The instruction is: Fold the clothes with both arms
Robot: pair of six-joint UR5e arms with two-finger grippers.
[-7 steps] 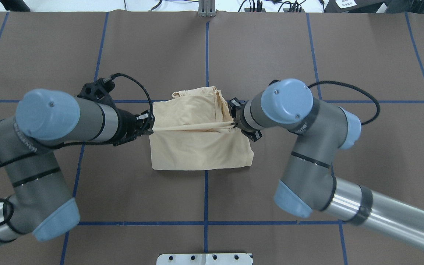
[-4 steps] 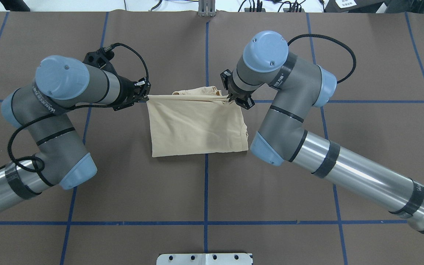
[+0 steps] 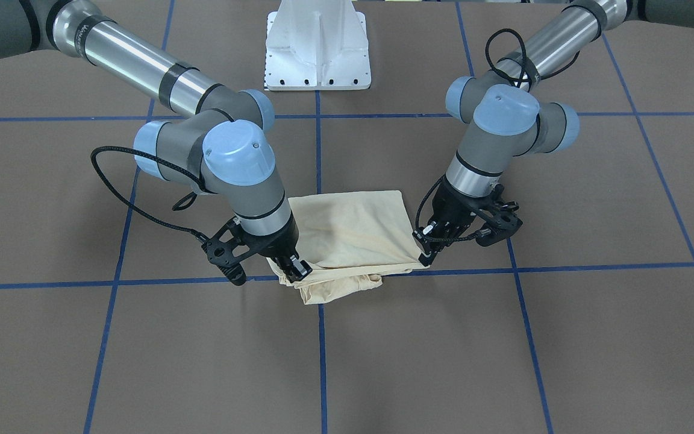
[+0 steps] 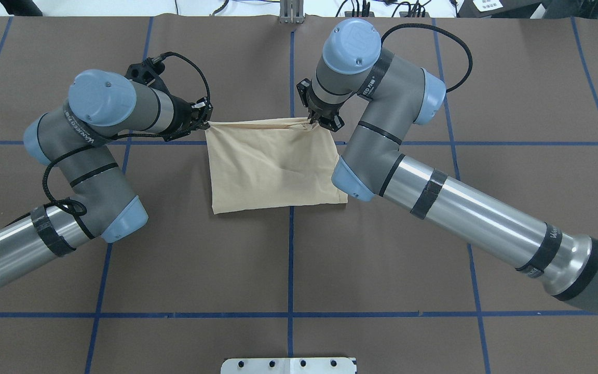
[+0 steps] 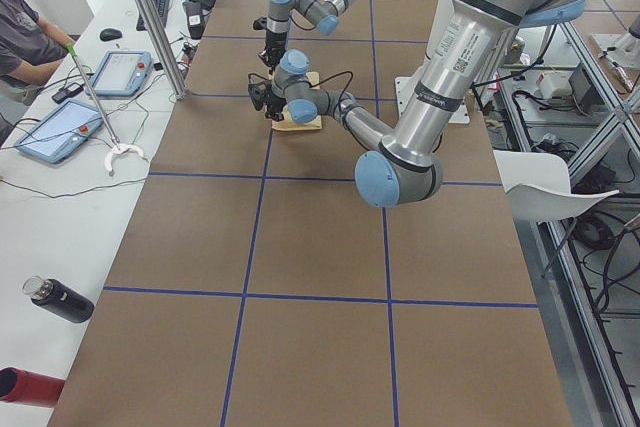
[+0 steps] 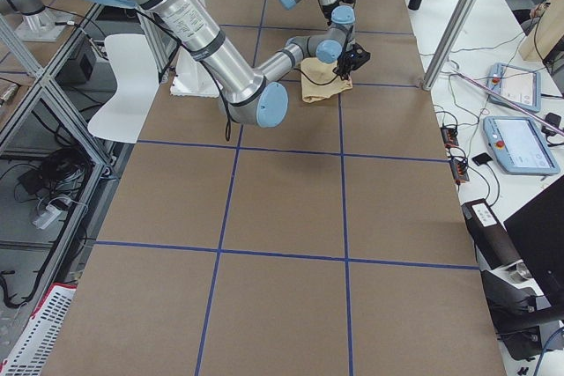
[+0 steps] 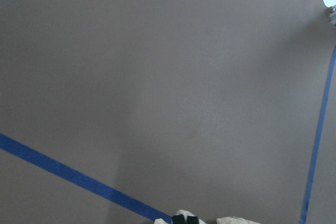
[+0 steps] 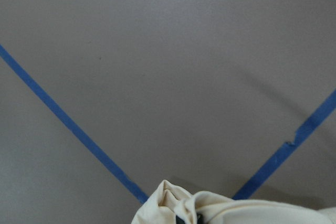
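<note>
Carried farther forward, the T-shirt (image 4: pixel 273 166) stays pinched by left end effector (image 4: pixel 207 124) and right end effector (image 4: pixel 315 123)

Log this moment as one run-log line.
phase folding; left gripper shut on pale cream-yellow shirt corner; right gripper shut on opposite corner; edge taut

Bright, even overhead light, soft shadows on the table (image 4: pixel 185 244), faint glare along the right arm (image 4: pixel 475 218)
</note>
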